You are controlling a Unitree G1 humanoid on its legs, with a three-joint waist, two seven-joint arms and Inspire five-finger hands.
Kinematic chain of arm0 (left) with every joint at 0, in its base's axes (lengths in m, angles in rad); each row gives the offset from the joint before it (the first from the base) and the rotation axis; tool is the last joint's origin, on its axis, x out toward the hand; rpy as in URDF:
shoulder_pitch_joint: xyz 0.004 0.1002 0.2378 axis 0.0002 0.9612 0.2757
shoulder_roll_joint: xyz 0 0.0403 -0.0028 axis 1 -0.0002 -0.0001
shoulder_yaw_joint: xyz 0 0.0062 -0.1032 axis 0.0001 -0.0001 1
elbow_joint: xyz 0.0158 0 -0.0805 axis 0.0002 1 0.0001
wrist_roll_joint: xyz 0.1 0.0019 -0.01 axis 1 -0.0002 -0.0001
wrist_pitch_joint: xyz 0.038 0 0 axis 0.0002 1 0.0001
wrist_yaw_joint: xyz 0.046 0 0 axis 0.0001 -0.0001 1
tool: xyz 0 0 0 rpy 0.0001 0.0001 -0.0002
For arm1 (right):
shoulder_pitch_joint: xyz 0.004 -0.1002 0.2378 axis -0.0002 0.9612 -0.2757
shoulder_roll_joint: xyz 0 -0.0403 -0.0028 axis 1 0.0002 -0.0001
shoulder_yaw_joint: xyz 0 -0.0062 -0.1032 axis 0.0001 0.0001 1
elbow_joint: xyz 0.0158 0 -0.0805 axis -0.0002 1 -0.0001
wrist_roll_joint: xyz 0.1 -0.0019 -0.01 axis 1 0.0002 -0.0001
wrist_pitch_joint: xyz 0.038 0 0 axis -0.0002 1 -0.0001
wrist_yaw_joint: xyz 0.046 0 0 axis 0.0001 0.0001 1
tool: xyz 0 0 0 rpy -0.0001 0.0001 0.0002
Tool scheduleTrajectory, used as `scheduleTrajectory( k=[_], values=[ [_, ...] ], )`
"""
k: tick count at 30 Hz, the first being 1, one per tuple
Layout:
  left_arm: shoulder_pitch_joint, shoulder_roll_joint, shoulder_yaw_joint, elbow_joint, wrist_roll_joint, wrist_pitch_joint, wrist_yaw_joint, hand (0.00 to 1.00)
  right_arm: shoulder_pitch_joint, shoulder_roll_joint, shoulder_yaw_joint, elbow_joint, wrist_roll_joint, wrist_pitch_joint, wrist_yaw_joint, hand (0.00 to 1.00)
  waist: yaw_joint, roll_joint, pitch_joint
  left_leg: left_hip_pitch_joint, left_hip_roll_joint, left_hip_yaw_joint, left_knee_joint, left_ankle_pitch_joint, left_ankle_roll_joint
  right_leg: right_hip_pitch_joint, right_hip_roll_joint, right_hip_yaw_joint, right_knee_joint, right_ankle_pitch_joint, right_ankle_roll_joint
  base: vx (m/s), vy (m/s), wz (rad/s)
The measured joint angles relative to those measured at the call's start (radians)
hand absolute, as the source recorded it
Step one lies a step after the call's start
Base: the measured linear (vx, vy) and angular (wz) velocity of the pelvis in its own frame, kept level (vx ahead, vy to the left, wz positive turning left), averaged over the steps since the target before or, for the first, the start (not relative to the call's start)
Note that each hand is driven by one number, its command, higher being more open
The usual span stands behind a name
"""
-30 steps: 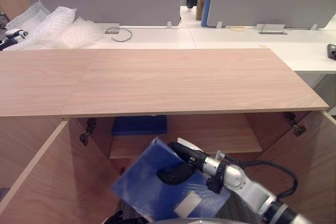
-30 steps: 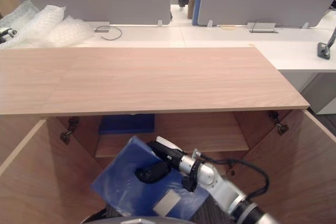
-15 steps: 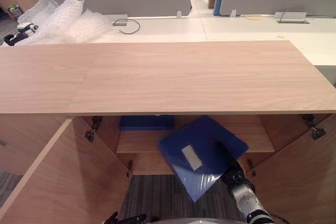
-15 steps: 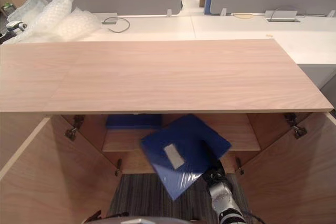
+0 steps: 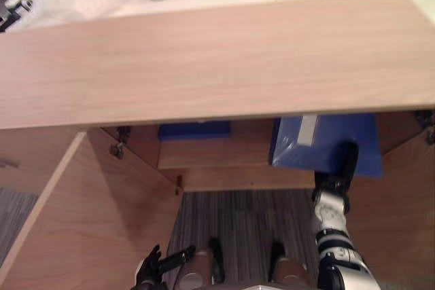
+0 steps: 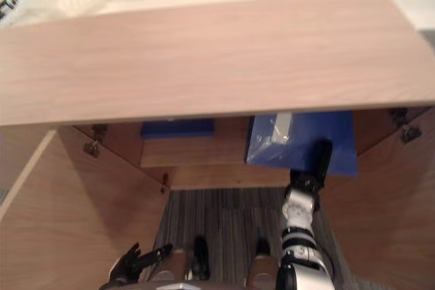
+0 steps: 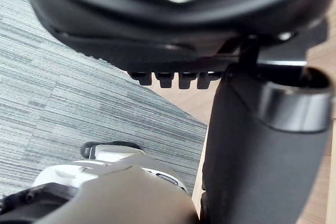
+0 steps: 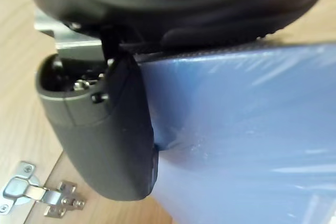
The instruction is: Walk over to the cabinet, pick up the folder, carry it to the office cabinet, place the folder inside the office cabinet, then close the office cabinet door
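You're mid-placement: right hand [image 5: 346, 161] clamps the folder [image 5: 319, 142] at the shelf's [image 5: 224, 157] right end inside the office cabinet [image 5: 204, 59]. Left hand [image 5: 151, 273] hangs relaxed. Next, push deeper, then release.

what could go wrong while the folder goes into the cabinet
The folder seems to jut past the front of the shelf, held by the right hand; released now, it might tip out onto the floor. Left jutting, it could also block the open right door from closing.
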Motion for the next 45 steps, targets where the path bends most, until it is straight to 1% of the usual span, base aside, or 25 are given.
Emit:
scheduleTrajectory(
  k=[1, 2, 3, 4, 6, 7, 8, 9, 10, 13, 17, 22, 23, 26, 30, 31, 33, 34, 36, 38, 40, 42, 45],
  values=[
    [-0.008, 0.001, 0.000, -0.012, -0.011, -0.001, -0.001, 1.00, -0.022, 0.000, 0.007, -0.013, 0.000, 0.001, -0.001, 0.00, 0.005, -0.004, 0.012, -0.028, 0.005, 0.001, 0.046, -0.021, 0.000, -0.043, -0.005, 0.007, 0.067, -0.030, -0.001, -0.17, -0.041, -0.21],
    [-0.018, 0.001, 0.000, -0.029, -0.019, -0.005, -0.001, 1.00, -0.049, -0.002, 0.019, -0.037, -0.001, 0.003, -0.003, 0.00, 0.009, -0.008, 0.022, -0.078, 0.013, 0.003, 0.118, -0.049, 0.000, -0.108, -0.014, 0.017, 0.164, -0.070, -0.004, -0.22, -0.062, -0.17],
    [-0.025, 0.001, 0.001, -0.057, -0.031, -0.010, -0.001, 1.00, -0.085, -0.008, 0.039, -0.070, -0.003, 0.007, -0.006, 0.00, 0.011, -0.009, 0.035, -0.149, 0.025, 0.000, 0.202, -0.086, -0.004, -0.190, -0.021, 0.027, 0.268, -0.116, -0.003, -0.26, -0.075, -0.14],
    [-0.029, -0.001, 0.001, -0.081, -0.050, -0.011, -0.001, 1.00, -0.118, -0.012, 0.044, -0.098, -0.010, 0.012, -0.012, 0.00, 0.011, -0.012, 0.049, -0.204, 0.030, -0.002, 0.263, -0.110, -0.004, -0.255, -0.033, 0.036, 0.345, -0.144, -0.007, -0.19, -0.058, -0.06],
    [-0.031, -0.007, 0.003, -0.117, -0.070, -0.013, -0.001, 1.00, -0.147, -0.033, 0.054, -0.130, -0.011, 0.019, -0.028, 0.00, 0.013, -0.012, 0.071, -0.252, 0.031, -0.009, 0.318, -0.126, -0.004, -0.308, -0.044, 0.037, 0.417, -0.174, -0.010, -0.12, -0.066, 0.08],
    [-0.031, -0.010, 0.005, -0.129, -0.085, -0.013, -0.001, 1.00, -0.155, -0.053, 0.065, -0.141, -0.011, 0.019, -0.032, 0.00, 0.017, -0.010, 0.078, -0.281, 0.036, -0.016, 0.359, -0.136, -0.010, -0.334, -0.048, 0.037, 0.461, -0.193, -0.013, -0.07, -0.063, 0.10],
    [-0.032, -0.010, 0.008, -0.133, -0.087, -0.015, -0.001, 1.00, -0.164, -0.063, 0.071, -0.142, -0.013, 0.019, -0.035, 0.00, 0.019, -0.010, 0.080, -0.298, 0.040, -0.019, 0.384, -0.143, -0.006, -0.352, -0.049, 0.040, 0.489, -0.203, -0.016, -0.05, -0.050, 0.00],
    [-0.039, -0.014, 0.019, -0.144, -0.094, -0.020, -0.001, 1.00, -0.183, -0.082, 0.077, -0.146, -0.028, 0.021, -0.044, 0.00, 0.025, -0.010, 0.081, -0.338, 0.051, -0.022, 0.442, -0.165, -0.006, -0.396, -0.049, 0.047, 0.548, -0.226, -0.019, -0.03, -0.017, -0.11],
    [-0.061, -0.018, 0.029, -0.145, -0.094, -0.020, 0.005, 1.00, -0.205, -0.102, 0.076, -0.149, -0.047, 0.020, -0.052, 0.00, 0.034, -0.011, 0.086, -0.376, 0.061, -0.023, 0.493, -0.185, -0.008, -0.439, -0.048, 0.057, 0.602, -0.245, -0.021, -0.03, -0.015, -0.12],
    [-0.100, -0.018, 0.037, -0.152, -0.095, -0.020, 0.007, 1.00, -0.259, -0.129, 0.069, -0.150, -0.053, 0.022, -0.085, 0.00, 0.038, -0.008, 0.113, -0.435, 0.069, -0.028, 0.577, -0.218, -0.009, -0.506, -0.052, 0.072, 0.693, -0.281, -0.022, -0.04, 0.015, -0.06],
    [-0.110, -0.018, 0.039, -0.168, -0.095, -0.020, 0.012, 1.00, -0.271, -0.129, 0.056, -0.149, -0.044, 0.010, -0.130, 0.00, 0.040, -0.008, 0.117, -0.477, 0.069, -0.028, 0.633, -0.239, -0.008, -0.558, -0.062, 0.084, 0.762, -0.310, -0.023, 0.00, 0.000, 0.00],
    [-0.118, -0.018, 0.036, -0.170, -0.104, -0.020, 0.035, 1.00, -0.311, -0.127, 0.018, -0.136, -0.038, -0.019, -0.177, 0.00, 0.043, -0.006, 0.118, -0.490, 0.065, -0.031, 0.647, -0.243, -0.010, -0.573, -0.071, 0.084, 0.785, -0.319, -0.027, 0.00, 0.002, 0.02],
    [-0.119, -0.019, 0.036, -0.170, -0.105, -0.020, 0.046, 1.00, -0.339, -0.127, 0.001, -0.128, -0.038, -0.033, -0.194, 0.00, 0.043, -0.005, 0.118, -0.490, 0.060, -0.033, 0.646, -0.242, -0.009, -0.572, -0.076, 0.082, 0.787, -0.321, -0.027, 0.01, 0.006, 0.08],
    [-0.120, -0.021, 0.034, -0.170, -0.105, -0.020, 0.057, 1.00, -0.412, -0.137, -0.019, -0.080, -0.038, -0.046, -0.218, 0.00, 0.043, -0.005, 0.118, -0.490, 0.055, -0.037, 0.643, -0.238, -0.009, -0.568, -0.081, 0.077, 0.787, -0.322, -0.029, 0.02, 0.012, 0.08],
    [-0.124, -0.026, 0.033, -0.167, -0.105, -0.019, 0.070, 1.00, -0.511, -0.156, -0.028, -0.003, -0.039, -0.038, -0.257, 0.00, 0.046, -0.003, 0.117, -0.487, 0.044, -0.042, 0.634, -0.233, -0.010, -0.560, -0.097, 0.062, 0.784, -0.323, -0.031, 0.03, 0.011, 0.09],
    [-0.127, -0.027, 0.030, -0.165, -0.105, -0.017, 0.075, 1.00, -0.535, -0.157, -0.036, 0.021, -0.040, -0.037, -0.269, 1.00, 0.048, -0.002, 0.117, -0.482, 0.037, -0.046, 0.626, -0.230, -0.011, -0.552, -0.104, 0.056, 0.780, -0.325, -0.031, 0.04, -0.001, 0.17],
    [-0.128, -0.030, 0.025, -0.164, -0.105, -0.013, 0.086, 1.00, -0.571, -0.162, -0.049, 0.066, -0.050, -0.022, -0.298, 1.00, 0.052, 0.001, 0.117, -0.474, 0.031, -0.052, 0.614, -0.224, -0.011, -0.536, -0.109, 0.045, 0.769, -0.325, -0.031, 0.05, -0.003, 0.16],
    [-0.128, -0.034, 0.025, -0.163, -0.106, -0.010, 0.091, 1.00, -0.596, -0.171, -0.049, 0.101, -0.074, 0.000, -0.321, 1.00, 0.058, 0.005, 0.116, -0.473, 0.029, -0.059, 0.610, -0.222, -0.012, -0.528, -0.110, 0.037, 0.762, -0.325, -0.031, 0.04, 0.005, 0.12],
    [-0.128, -0.035, 0.025, -0.164, -0.106, -0.011, 0.095, 1.00, -0.613, -0.178, -0.048, 0.122, -0.125, 0.023, -0.337, 1.00, 0.062, 0.005, 0.116, -0.474, 0.027, -0.063, 0.609, -0.222, -0.013, -0.525, -0.111, 0.033, 0.759, -0.325, -0.031, 0.04, 0.009, 0.07],
    [-0.128, -0.036, 0.022, -0.162, -0.126, -0.010, 0.101, 1.00, -0.650, -0.202, -0.030, 0.178, -0.212, 0.071, -0.359, 1.00, 0.068, 0.007, 0.117, -0.474, 0.026, -0.069, 0.607, -0.221, -0.012, -0.518, -0.113, 0.025, 0.753, -0.325, -0.031, 0.05, 0.017, 0.07],
    [-0.128, -0.039, 0.021, -0.159, -0.126, -0.011, 0.105, 1.00, -0.673, -0.216, 0.001, 0.198, -0.264, 0.103, -0.367, 1.00, 0.068, 0.009, 0.117, -0.473, 0.024, -0.071, 0.606, -0.221, -0.012, -0.513, -0.117, 0.018, 0.751, -0.325, -0.031, 0.04, 0.017, 0.05],
    [-0.128, -0.039, 0.017, -0.159, -0.126, -0.012, 0.107, 1.00, -0.690, -0.227, 0.036, 0.202, -0.313, 0.122, -0.368, 1.00, 0.067, 0.011, 0.118, -0.473, 0.023, -0.071, 0.606, -0.221, -0.012, -0.512, -0.120, 0.017, 0.751, -0.325, -0.031, 0.02, 0.009, 0.02],
    [-0.129, -0.040, 0.015, -0.156, -0.126, -0.011, 0.110, 1.00, -0.705, -0.232, 0.070, 0.232, -0.332, 0.139, -0.374, 1.00, 0.067, 0.011, 0.117, -0.464, 0.022, -0.071, 0.604, -0.221, -0.012, -0.504, -0.122, 0.015, 0.750, -0.325, -0.031, 0.01, 0.006, 0.00]
  ],
)
